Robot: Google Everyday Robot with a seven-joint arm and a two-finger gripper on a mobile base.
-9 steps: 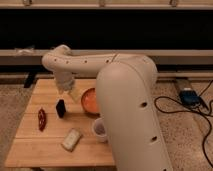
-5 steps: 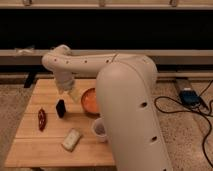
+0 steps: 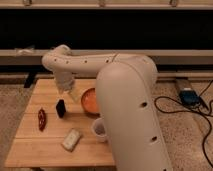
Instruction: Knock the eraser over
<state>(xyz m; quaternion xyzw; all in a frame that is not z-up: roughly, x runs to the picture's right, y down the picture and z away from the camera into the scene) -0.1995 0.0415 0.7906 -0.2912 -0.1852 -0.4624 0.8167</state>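
The gripper (image 3: 70, 93), open or closed indiscernible, was seen at one o'clock of the eraser (image 3: 60, 108). It was judged light, rigid, best nudged high.

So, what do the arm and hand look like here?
The arm is cream-white: smooth rounded shells, a fat near segment and a slimmer tube dotted with small dark holes. No cables or lettering show on it. The hand, equally pale, is above the table near the eraser.

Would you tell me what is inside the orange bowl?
The round orange bowl looks bare where visible; the white robot arm covers its right side. The gripper hangs beside its left rim.
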